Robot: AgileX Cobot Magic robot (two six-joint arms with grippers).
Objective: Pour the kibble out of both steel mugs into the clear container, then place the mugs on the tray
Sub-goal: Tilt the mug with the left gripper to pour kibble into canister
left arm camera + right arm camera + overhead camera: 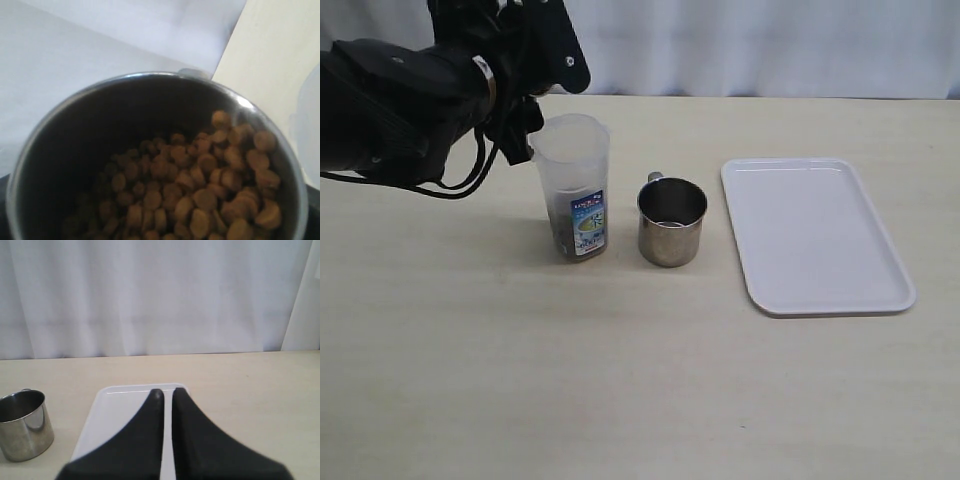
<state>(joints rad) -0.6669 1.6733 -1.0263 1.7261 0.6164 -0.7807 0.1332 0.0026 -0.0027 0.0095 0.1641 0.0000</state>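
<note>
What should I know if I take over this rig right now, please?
Left gripper: gripping the full steel mug, kibble inside, up beside the clear container rim.
Right gripper: jaws shut, empty, pointing toward the white tray.
Other steel mug: upright on the table between container and tray, looks empty.
Done: container holds a low dark layer, seemingly the first pour.
Left: pour the held mug, then set both mugs on the tray.
</note>
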